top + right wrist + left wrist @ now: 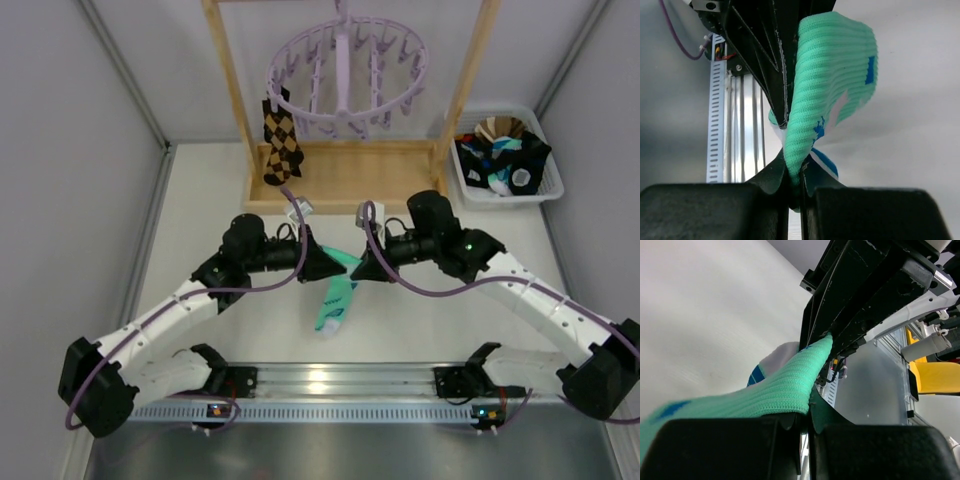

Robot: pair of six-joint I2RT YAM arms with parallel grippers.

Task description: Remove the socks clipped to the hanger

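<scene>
Mint sock [335, 298]: off the hanger [343, 80], held above the surface [200, 220] between the two arms.
Left pincer [322, 262]: clamped together on one end of the sock.
Right pincer [360, 268]: clamped together on the same sock, just beside the left one.
Long axis: the short gripped stretch runs left to right; the rest droops toward the near edge.
Basket [515, 198]: far right, holding other socks; the right arm is nearer, so the hand-off likely ends with it.
Argyle sock [281, 140]: clipped to the hanger's left rim, nearer the left arm.
</scene>
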